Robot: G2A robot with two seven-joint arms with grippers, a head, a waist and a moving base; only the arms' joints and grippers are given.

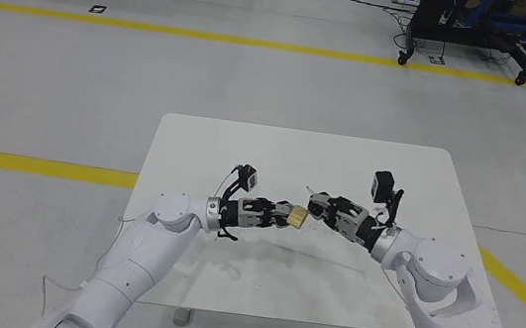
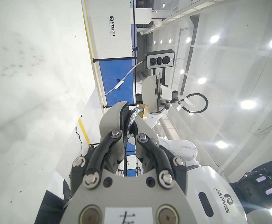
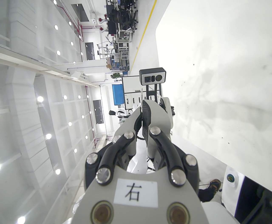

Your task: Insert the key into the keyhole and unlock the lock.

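Note:
A brass padlock (image 1: 296,216) is held above the middle of the white table (image 1: 245,152). My left gripper (image 1: 282,215) is shut on its silver shackle (image 2: 132,119), and the brass body (image 2: 145,112) sticks out past the fingertips. My right gripper (image 1: 321,207) faces it from the other side, close to the lock's body. It is shut on the key (image 3: 141,98), whose thin blade pokes out between the pads. Whether the key's tip touches the lock I cannot tell. The two grippers point at each other, nearly tip to tip.
Both arms hover over the table's middle, with bare white tabletop around them. Yellow floor lines (image 1: 259,42) run beyond the table. A black wheeled rack (image 1: 480,33) stands far off at the back right.

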